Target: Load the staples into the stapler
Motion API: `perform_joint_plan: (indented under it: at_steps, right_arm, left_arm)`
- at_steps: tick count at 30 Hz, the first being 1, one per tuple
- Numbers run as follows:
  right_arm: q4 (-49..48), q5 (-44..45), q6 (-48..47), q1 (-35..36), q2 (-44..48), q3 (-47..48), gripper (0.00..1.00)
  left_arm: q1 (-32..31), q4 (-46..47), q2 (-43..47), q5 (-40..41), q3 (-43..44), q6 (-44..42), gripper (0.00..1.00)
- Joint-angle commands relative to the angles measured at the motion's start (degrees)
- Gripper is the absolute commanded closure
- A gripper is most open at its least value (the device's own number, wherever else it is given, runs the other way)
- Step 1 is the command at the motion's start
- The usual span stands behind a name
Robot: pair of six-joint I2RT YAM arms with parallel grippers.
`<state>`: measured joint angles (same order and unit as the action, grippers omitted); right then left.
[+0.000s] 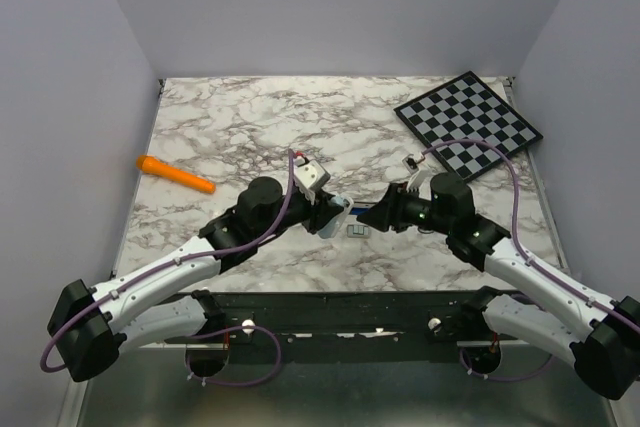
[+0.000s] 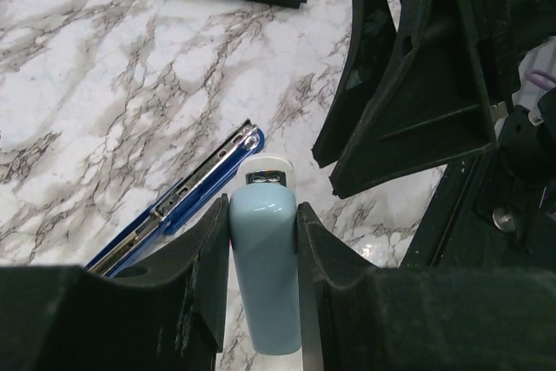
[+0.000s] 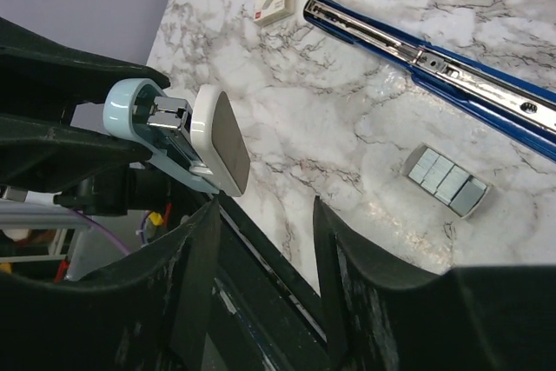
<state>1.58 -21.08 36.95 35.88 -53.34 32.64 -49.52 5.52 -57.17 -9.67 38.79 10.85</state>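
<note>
The stapler is hinged open. My left gripper (image 1: 330,215) is shut on this small light blue stapler (image 2: 263,275) and holds it raised; its white end shows in the right wrist view (image 3: 217,141). A separate dark blue stapler with a silvery channel (image 2: 174,206) lies flat on the marble and also shows in the right wrist view (image 3: 434,62). The staples (image 3: 447,182), a row of small grey blocks, lie on the table beside the dark blue stapler; they also show in the top view (image 1: 357,231). My right gripper (image 3: 265,241) is open and empty, just right of the staples (image 1: 380,215).
An orange pen-like stick (image 1: 175,174) lies at the left. A chessboard (image 1: 467,125) sits at the back right. A small white box (image 3: 276,4) lies beyond the dark blue stapler. The table's near edge has a dark rail (image 1: 340,307).
</note>
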Motion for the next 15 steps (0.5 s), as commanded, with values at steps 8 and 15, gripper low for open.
perform_joint_plan:
  at_steps: [8, 15]
  right_arm:
    - [-6.42, -4.32, 4.36, 0.33, -2.29, 2.68, 0.49]
    - [-6.42, -4.15, 3.57, 1.65, -5.1, 5.67, 0.5]
  left_arm:
    - [0.12, 6.43, 2.76, -0.17, -0.99, 1.98, 1.0]
    - [0.12, 6.61, 1.8, 0.44, -0.47, 1.54, 1.0]
